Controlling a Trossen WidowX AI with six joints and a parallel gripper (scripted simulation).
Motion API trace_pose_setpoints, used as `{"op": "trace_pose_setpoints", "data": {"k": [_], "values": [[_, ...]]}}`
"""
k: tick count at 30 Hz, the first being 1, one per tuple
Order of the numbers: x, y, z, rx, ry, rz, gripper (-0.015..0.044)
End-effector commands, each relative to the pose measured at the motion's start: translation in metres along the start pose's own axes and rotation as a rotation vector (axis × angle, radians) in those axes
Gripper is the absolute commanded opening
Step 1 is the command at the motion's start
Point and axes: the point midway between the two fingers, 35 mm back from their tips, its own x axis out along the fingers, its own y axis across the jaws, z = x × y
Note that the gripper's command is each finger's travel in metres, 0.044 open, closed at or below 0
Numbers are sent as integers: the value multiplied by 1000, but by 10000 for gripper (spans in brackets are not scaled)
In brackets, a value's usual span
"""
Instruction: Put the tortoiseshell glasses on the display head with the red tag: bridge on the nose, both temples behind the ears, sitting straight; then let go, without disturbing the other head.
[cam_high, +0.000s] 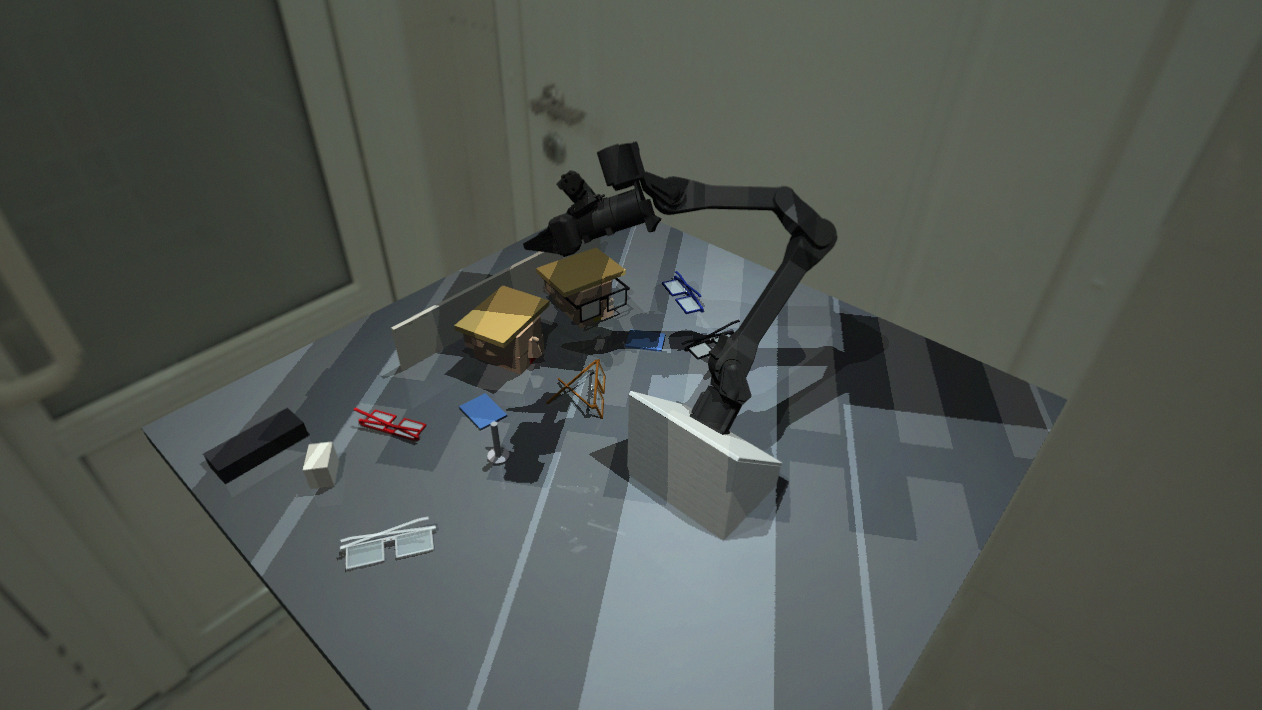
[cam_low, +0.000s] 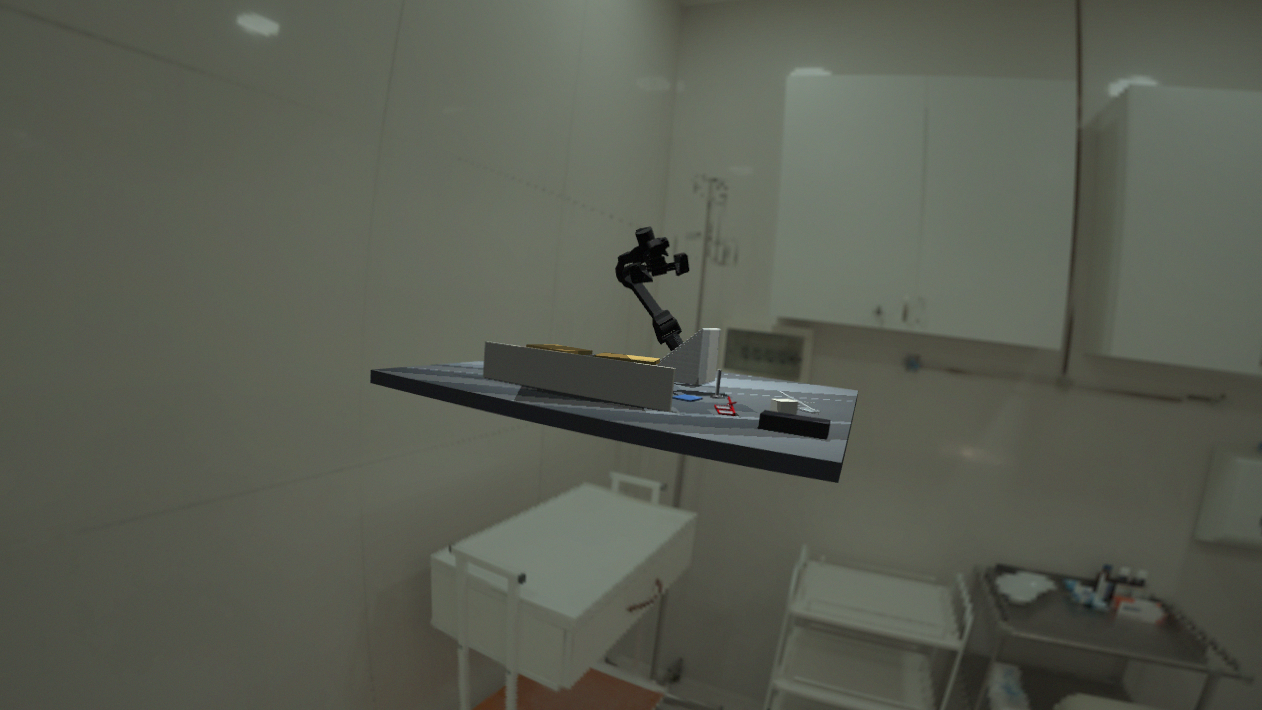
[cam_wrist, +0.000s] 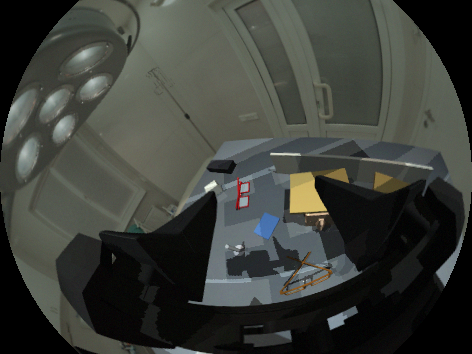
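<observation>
The tortoiseshell glasses (cam_high: 604, 388) (cam_wrist: 302, 261), orange-brown, stand on the table with their temples crossed, in front of the heads. The nearer display head (cam_high: 501, 316) (cam_wrist: 302, 195) has a yellow top and a bare face; a little red shows low beside it in the top view, perhaps its tag. The other head (cam_high: 580, 271) (cam_wrist: 389, 183) wears black-rimmed glasses (cam_high: 590, 309); its tag cannot be made out. My gripper (cam_high: 529, 244) (cam_wrist: 267, 188) is open and empty, high above the table near the heads. The glasses are well below it, not between the fingers.
A low wall (cam_high: 414, 335) (cam_low: 578, 375) stands behind the heads. A blue cloth lies flat beside a thin stand. Red glasses (cam_high: 388, 423), white glasses (cam_high: 364, 553), a black box (cam_high: 255, 444) (cam_low: 794, 424) and a white block (cam_high: 318, 463) lie around. A pale block (cam_high: 675, 459) stands by my base.
</observation>
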Motion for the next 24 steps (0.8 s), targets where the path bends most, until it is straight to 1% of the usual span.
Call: {"op": "trace_pose_setpoints", "data": {"k": [1,2,8,9,11,14,17,19,24], "values": [[0,0,0,0,0,0,426],[0,0,0,0,0,0,440],[0,0,0,0,0,0,440],[1,0,-2,12,10,-3,414],[13,-3,-21,104,90,-30,361],[33,-11,-65,315,265,-122,282],[45,-20,-109,512,419,-252,204],[49,-25,-137,629,504,-354,200],[48,-35,-184,810,625,-563,200]]}}
